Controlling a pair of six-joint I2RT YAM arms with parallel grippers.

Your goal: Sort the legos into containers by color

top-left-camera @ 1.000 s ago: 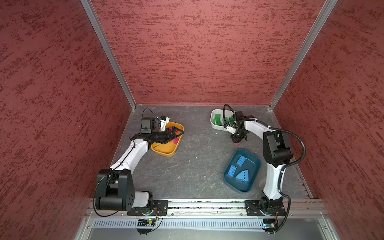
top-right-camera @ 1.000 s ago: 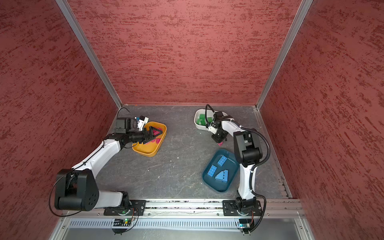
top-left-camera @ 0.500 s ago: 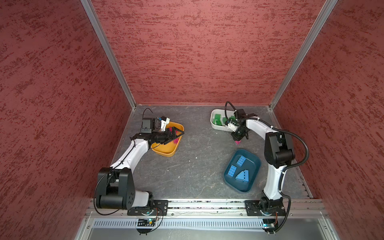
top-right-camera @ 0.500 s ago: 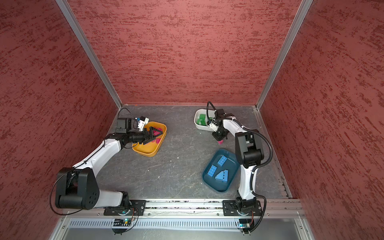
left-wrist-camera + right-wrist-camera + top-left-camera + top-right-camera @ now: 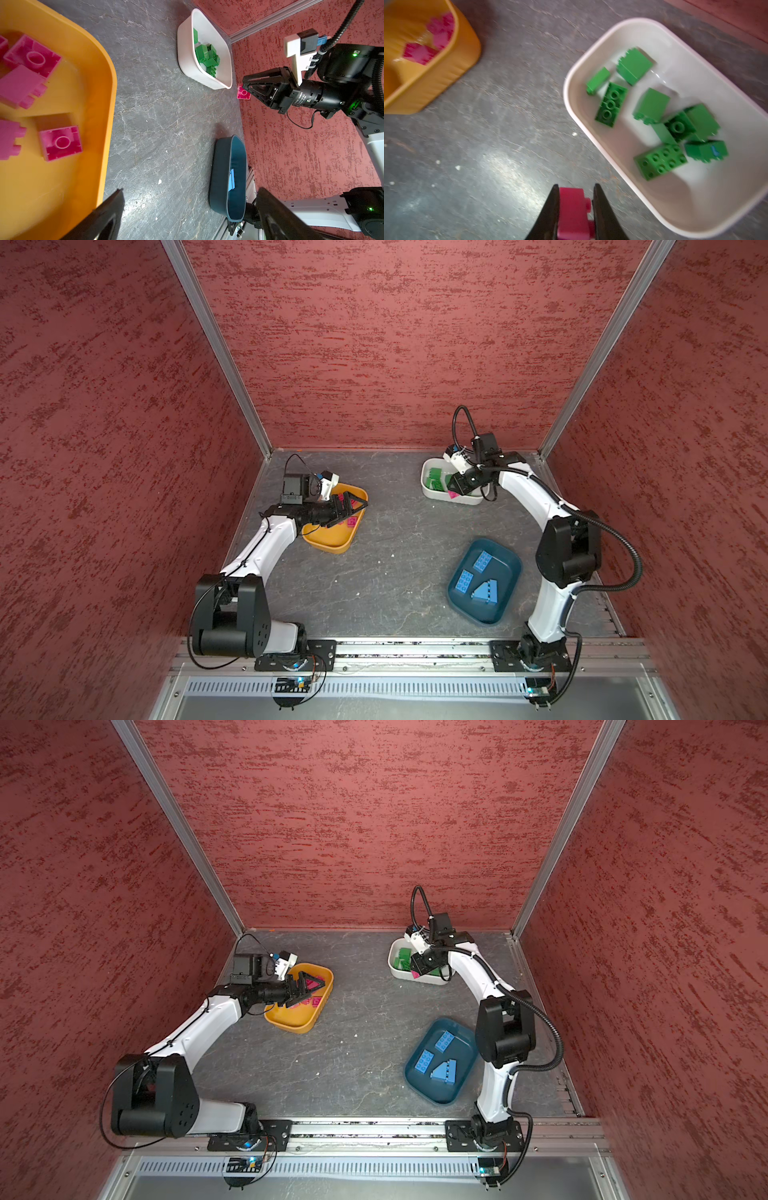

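We are clamping our right gripper [image 5: 576, 185] on a small pink studded plastic brick [image 5: 572, 209], holding it just beside the deep white plastic bin [image 5: 695, 209] of green bricks [image 5: 659, 161]. Our left gripper [image 5: 349, 512] is gaping wide above the shallow yellow-orange plastic bin [image 5: 328, 545].

The floor [image 5: 395, 531] looks stone-like, grey, matt with faint sheen; walls [image 5: 395, 344] red, rough-textured; corner posts [image 5: 217, 348] brushed metal. Smooth moulded plastic: yellow-orange bin [image 5: 328, 539] at 9 o'clock and white bin [image 5: 430, 489] at 1 o'clock slightly glossy, teal bin [image 5: 505, 568] at 4 o'clock matt. Glossy hard plastic: green bricks [image 5: 652, 106], pink bricks [image 5: 22, 87].
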